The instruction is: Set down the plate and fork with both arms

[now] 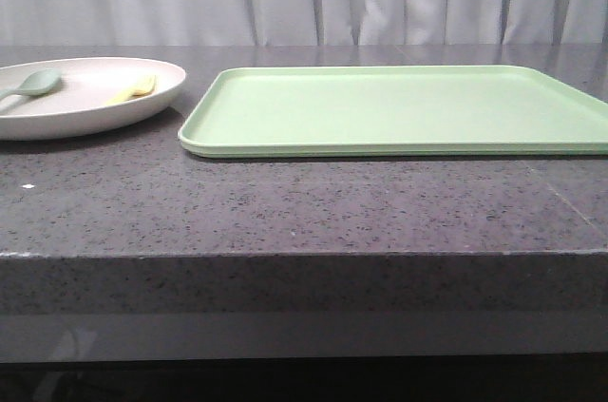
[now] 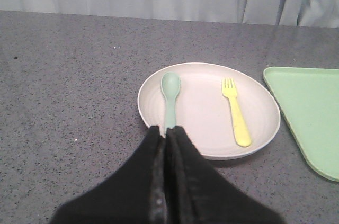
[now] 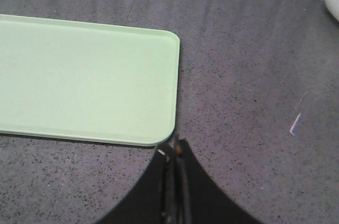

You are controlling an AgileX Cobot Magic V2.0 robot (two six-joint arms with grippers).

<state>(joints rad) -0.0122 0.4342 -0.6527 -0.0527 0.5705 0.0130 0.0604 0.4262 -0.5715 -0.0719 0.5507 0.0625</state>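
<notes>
One round, shallow cream plate [image 2: 209,108] with raised rim sits on speckled grey stone table [image 1: 285,202], left of one rectangular light-green tray [image 1: 399,107]. Inside it: one pale-yellow plastic fork [image 2: 236,112], one grey-green spoon [image 2: 170,94]. Left gripper [image 2: 166,131] and right gripper [image 3: 174,150]: fingers pressed together, holding nothing.

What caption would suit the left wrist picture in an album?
Closed left end effector above a plate holding a spoon and a yellow fork, beside a green tray.

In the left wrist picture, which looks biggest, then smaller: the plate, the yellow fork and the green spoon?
1. The plate, clearly the largest.
2. The fork and the spoon look about alike in length. The spoon's handle end is hidden behind the left gripper, so I won't rank them.
</notes>
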